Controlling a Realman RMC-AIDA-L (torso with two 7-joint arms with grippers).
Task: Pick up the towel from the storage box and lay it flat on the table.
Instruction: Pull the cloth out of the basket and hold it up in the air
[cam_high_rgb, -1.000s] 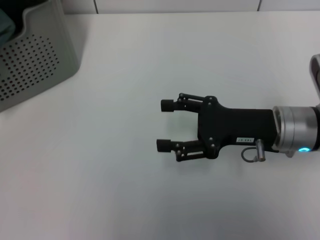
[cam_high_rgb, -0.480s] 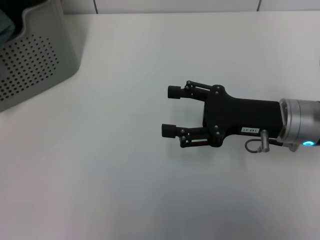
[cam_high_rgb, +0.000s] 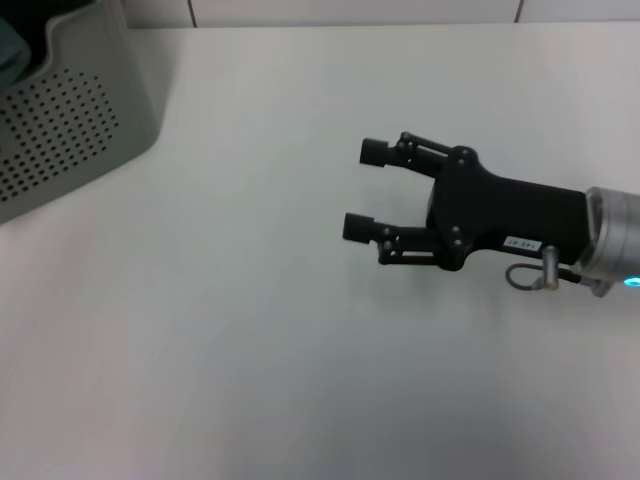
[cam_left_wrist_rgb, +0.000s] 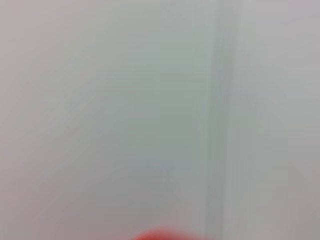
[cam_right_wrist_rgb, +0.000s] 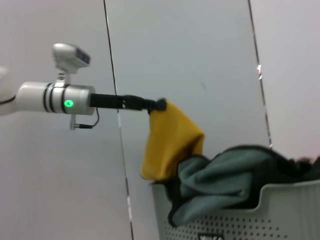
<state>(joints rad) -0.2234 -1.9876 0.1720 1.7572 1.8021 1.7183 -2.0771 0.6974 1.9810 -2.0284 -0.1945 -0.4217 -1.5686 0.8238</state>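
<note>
Hovering low over the white tabletop (cam_high_rgb: 250, 330), well apart from the storage box (cam_high_rgb: 70, 120) and on its right-hand side in the head view: right claw (cam_high_rgb: 366, 190), black fingers (cam_high_rgb: 375, 152) spread wide, gripping nothing, tips pointing toward the box. Seen from the right wrist: left claw (cam_right_wrist_rgb: 160, 105) raised above the storage box (cam_right_wrist_rgb: 240, 210), pressed together on the top edge of the towel (cam_right_wrist_rgb: 172, 137). Mustard-yellow cloth hanging down from that pinch, lower part draped against the box's rim and touching a teal cloth (cam_right_wrist_rgb: 220, 175) heaped inside the box and spilling over the rim. Towel lifted mostly clear of the box, not yet laid on the tabletop.
</note>
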